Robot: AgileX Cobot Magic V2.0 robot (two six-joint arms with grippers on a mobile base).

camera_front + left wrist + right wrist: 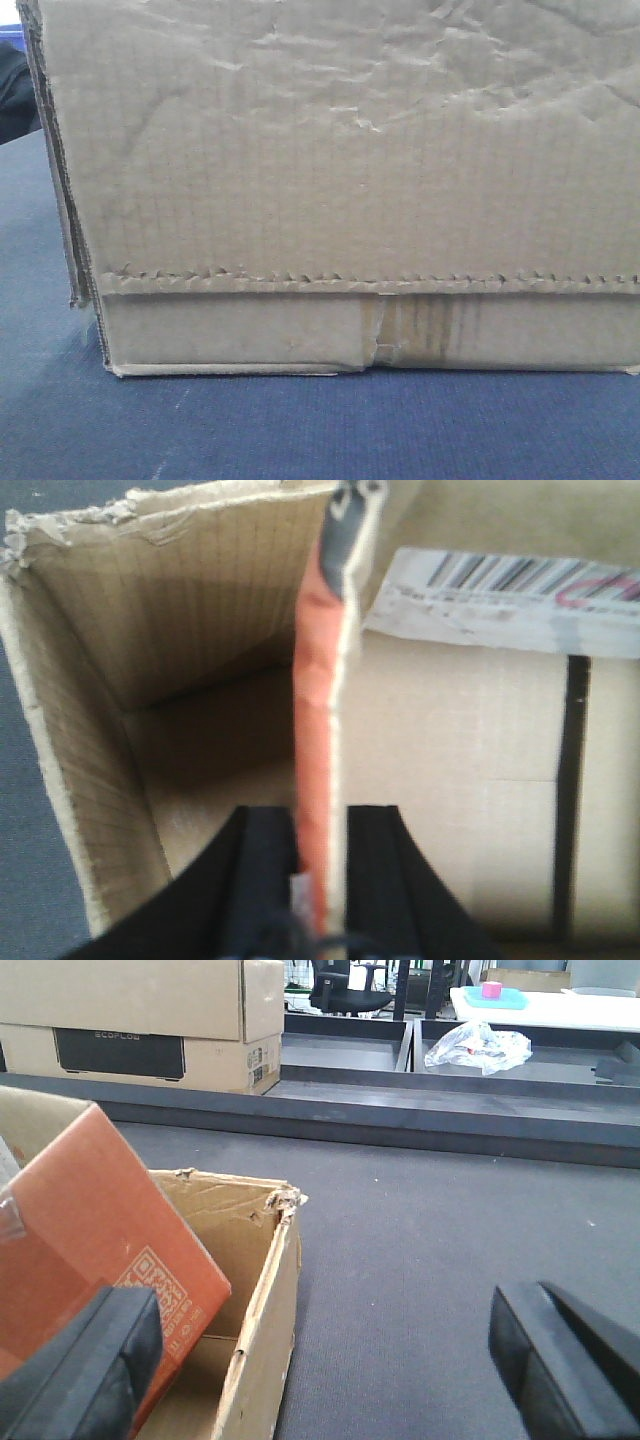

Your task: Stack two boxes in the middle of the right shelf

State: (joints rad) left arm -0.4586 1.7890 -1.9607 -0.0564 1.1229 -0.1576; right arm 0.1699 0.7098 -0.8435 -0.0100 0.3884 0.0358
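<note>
We see left claw (322, 825) clamped on orange panel (315, 680) inside box (350, 180) | right claw (320, 1325) wide open, empty

The cardboard box (330, 150) fills almost the whole front view. The only free places there are a thin gap at the far left edge and the band of grey surface (300, 430) along the bottom. In the left wrist view an upright orange panel (320, 730) stands between the fingers of the left claw (320, 820), which press on it from both sides. To its left the hollow of the box is free. To its right a labelled box (480, 780) closes the way. In the right wrist view the right claw (320, 1310) is spread wide. Between its fingers the surface lies free up to a dark ledge (400, 1120) across the upper frame. The torn corner of the box and the panel block the lower left.
</note>
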